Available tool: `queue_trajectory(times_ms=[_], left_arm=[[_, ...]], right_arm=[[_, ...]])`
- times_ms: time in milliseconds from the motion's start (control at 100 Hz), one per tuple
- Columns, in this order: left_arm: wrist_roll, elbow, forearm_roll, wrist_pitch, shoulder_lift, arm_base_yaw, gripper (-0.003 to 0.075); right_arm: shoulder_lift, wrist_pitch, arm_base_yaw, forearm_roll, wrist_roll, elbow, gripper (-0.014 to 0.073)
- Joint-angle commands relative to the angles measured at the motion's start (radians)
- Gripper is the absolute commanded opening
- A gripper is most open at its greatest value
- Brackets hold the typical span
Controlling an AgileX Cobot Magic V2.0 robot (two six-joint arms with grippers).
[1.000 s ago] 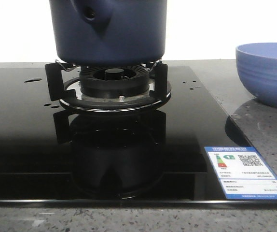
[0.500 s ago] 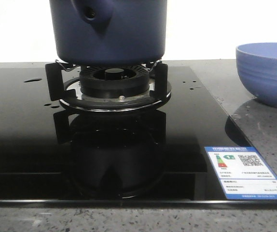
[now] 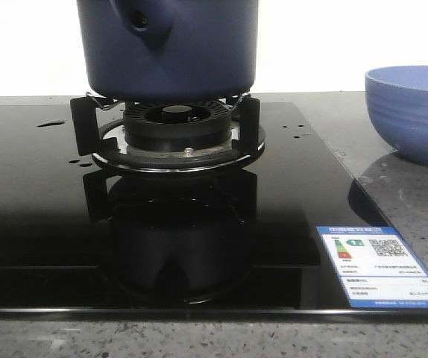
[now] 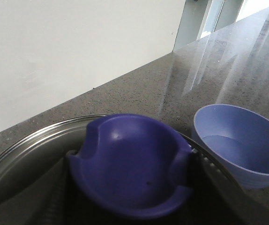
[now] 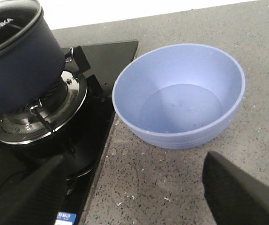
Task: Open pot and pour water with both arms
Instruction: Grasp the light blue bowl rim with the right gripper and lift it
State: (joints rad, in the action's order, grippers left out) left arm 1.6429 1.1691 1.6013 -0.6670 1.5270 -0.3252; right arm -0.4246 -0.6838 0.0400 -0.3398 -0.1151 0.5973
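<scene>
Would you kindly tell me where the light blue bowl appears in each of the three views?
Front view: light blue bowl at the right edge, cropped, on the grey counter.
Left wrist view: lower right, beside the lid's blue knob.
Right wrist view: centre, right of the stove.
Shared landmark: the pot, always beside it.

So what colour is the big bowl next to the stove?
Light blue bowl, clearest in the right wrist view.

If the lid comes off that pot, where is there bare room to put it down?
Free patches: the black glass cooktop in front of and left of the burner, though a few water drops sit there; and the grey counter in front of the blue bowl. It is crowded at the burner, under the pot, and where the bowl sits close by the cooktop's edge.
</scene>
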Motion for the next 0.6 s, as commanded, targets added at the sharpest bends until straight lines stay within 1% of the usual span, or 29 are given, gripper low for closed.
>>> queue_trajectory(times_ms=[0, 80, 230, 340, 470, 590], left_arm=[[0.0, 0.052, 0.061, -0.041, -0.049, -0.003, 0.0329], [0.0, 0.069, 0.056, -0.039, -0.061, 0.009, 0.0328], [0.0, 0.094, 0.053, -0.039, -0.091, 0.067, 0.0328], [0.0, 0.095, 0.057, -0.039, -0.12, 0.119, 0.0328], [0.0, 0.095, 0.059, -0.064, -0.148, 0.181, 0.0329], [0.0, 0.095, 0.059, -0.071, -0.165, 0.217, 0.0328]], right_arm=[[-0.021, 0.048, 0.003, -0.018, -0.008, 0.04, 0.0539], [-0.044, 0.032, 0.003, -0.018, -0.008, 0.06, 0.0539], [-0.145, 0.002, 0.003, 0.001, 0.014, 0.136, 0.0539], [-0.26, -0.043, 0.003, 0.081, 0.078, 0.217, 0.0539], [-0.411, -0.115, 0.001, 0.197, 0.133, 0.348, 0.0539], [-0.541, -0.199, -0.024, 0.235, 0.158, 0.464, 0.0539]])
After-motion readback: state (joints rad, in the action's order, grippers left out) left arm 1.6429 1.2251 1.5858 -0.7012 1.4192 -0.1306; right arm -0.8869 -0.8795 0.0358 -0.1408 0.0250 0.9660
